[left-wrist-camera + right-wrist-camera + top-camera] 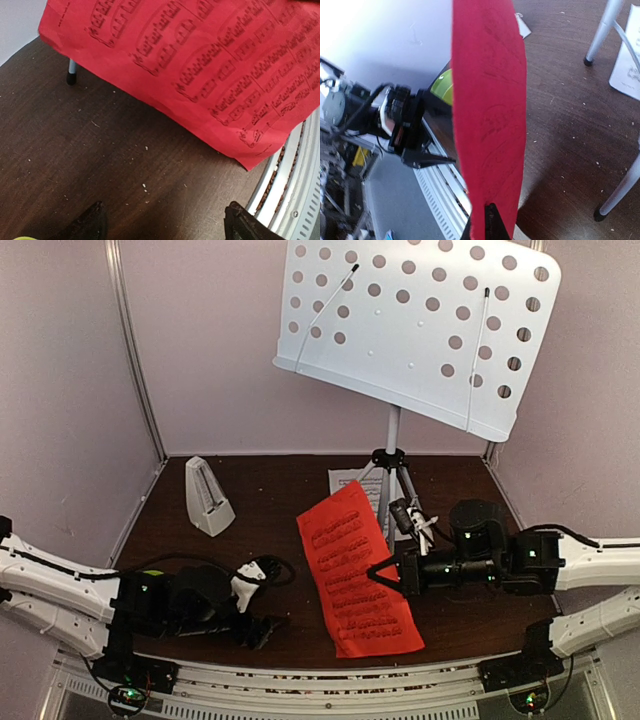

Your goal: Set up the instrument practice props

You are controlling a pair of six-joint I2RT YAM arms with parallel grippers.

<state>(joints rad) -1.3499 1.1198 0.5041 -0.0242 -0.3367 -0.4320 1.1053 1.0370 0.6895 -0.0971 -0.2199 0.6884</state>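
My right gripper (383,573) is shut on the right edge of the red music sheet (356,568) and holds it lifted off the dark table; the sheet fills the middle of the right wrist view (490,115) and the top of the left wrist view (200,65). The white music sheet (345,480) lies flat behind it by the stand's legs. The grey-white music stand (392,455) stands at the back, its perforated desk (420,320) tilted and bare. The whitish metronome (208,497) stands at the back left. My left gripper (262,625) is open and empty, low over the table.
A lime-green bowl (442,86) shows behind the red sheet near the left arm. The stand's tripod feet (589,61) rest on the table close to my right gripper. The metal rail (320,680) runs along the table's front edge. Walls close in on both sides.
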